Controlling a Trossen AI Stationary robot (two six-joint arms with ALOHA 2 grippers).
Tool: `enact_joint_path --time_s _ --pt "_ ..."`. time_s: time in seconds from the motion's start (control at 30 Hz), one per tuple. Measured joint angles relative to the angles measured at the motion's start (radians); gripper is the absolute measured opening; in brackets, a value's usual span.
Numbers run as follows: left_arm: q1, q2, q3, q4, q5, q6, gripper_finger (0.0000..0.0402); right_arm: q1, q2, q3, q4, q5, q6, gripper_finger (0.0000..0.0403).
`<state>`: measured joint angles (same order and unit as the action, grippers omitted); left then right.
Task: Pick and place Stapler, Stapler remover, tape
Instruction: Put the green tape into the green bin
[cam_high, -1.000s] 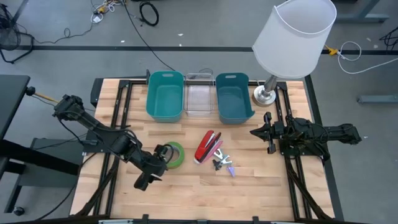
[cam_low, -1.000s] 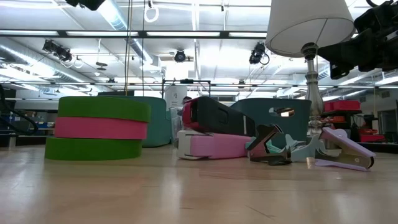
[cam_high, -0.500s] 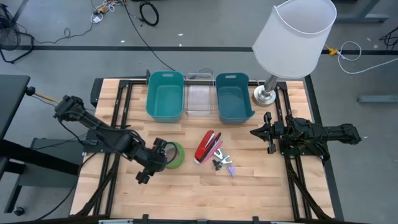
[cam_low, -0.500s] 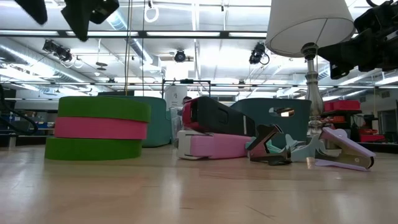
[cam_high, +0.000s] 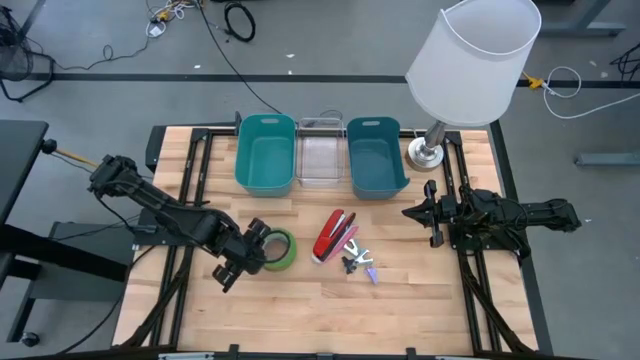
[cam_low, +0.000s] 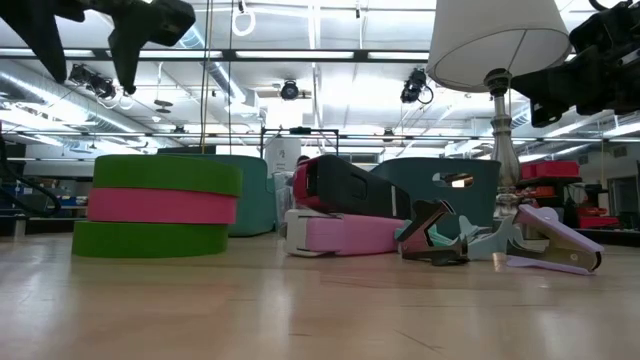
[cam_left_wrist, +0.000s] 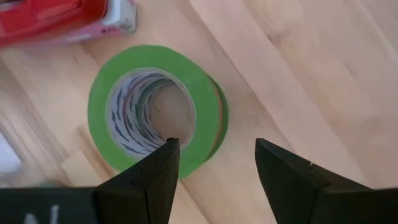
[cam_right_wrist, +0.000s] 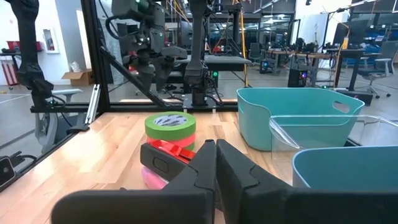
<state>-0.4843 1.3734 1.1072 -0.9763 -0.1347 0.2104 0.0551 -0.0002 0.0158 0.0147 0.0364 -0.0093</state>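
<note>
The tape (cam_high: 282, 248) is a stack of green and pink rolls (cam_low: 158, 205) lying flat on the wood table; the left wrist view looks down into its green top roll (cam_left_wrist: 155, 106). A red and pink stapler (cam_high: 333, 235) lies to its right, with a dark staple remover (cam_high: 351, 262) and a purple one (cam_high: 371, 272) beside it. My left gripper (cam_high: 250, 248) is open and hovers over the tape's near-left side (cam_left_wrist: 214, 149), high above it in the low view (cam_low: 100, 30). My right gripper (cam_high: 425, 212) is shut and waits at the table's right (cam_right_wrist: 214, 162).
Two teal bins (cam_high: 266, 152) (cam_high: 375, 158) and a clear bin (cam_high: 321, 155) stand in a row at the far edge. A lamp with a white shade (cam_high: 470, 60) stands on its base (cam_high: 425, 152) at the far right. Bare wood lies along the near edge.
My left gripper has moved from the near side toward the tape stack and come down, entering the low view from above. It stays open. The tape, the stapler and the removers have not moved.
</note>
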Motion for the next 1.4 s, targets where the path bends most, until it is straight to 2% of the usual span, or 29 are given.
enact_joint_path --time_s 0.5,1.03,1.4 --pt "0.012 0.021 0.000 0.004 0.000 0.228 0.0218 0.000 0.000 0.000 0.000 0.000 0.000 0.0016" --pt "0.043 0.021 0.000 0.072 0.084 0.246 0.0287 0.000 0.000 0.000 0.000 0.000 0.000 0.0016" --pt "0.067 0.063 -0.002 0.079 0.097 0.215 0.0291 0.000 0.000 0.000 0.000 0.000 0.000 0.0016"
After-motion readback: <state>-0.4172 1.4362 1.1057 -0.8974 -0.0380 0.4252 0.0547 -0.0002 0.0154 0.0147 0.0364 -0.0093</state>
